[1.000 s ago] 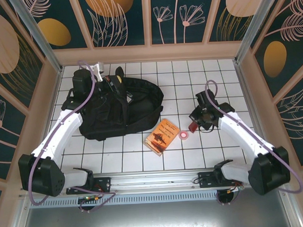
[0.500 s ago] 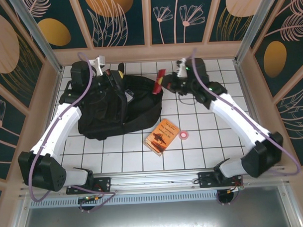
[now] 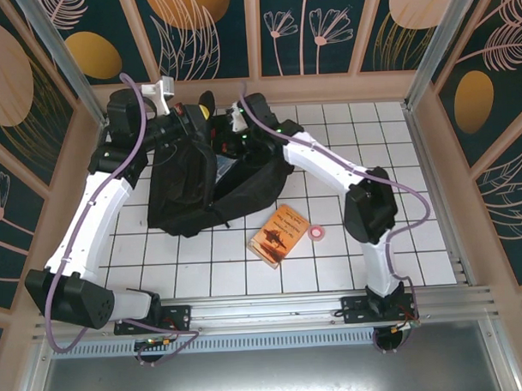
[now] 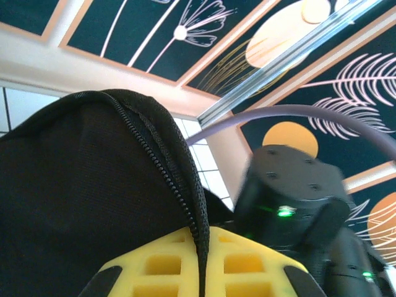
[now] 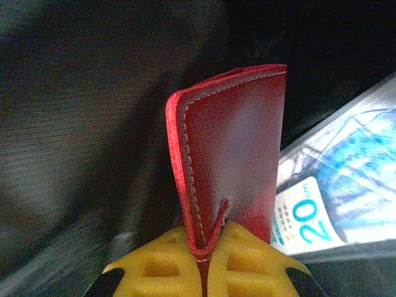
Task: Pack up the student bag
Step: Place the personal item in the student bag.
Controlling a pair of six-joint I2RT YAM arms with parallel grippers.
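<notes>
Left gripper [image 4: 199,272] on student bag [image 4: 74,185] rim — right gripper [image 5: 205,263], wallet [image 5: 232,154] inside

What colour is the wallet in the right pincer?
The wallet is red with pale edge stitching; the right wrist view shows it best.

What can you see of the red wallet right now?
The wallet is a slim folded piece of dark-red, leather-looking material with pale stitching along its edge. It is clamped at its lower end by the right gripper, standing upright in the wrist view. Black fabric of the student bag is behind it; a blue-printed packet lies just beyond, contact unclear.
</notes>
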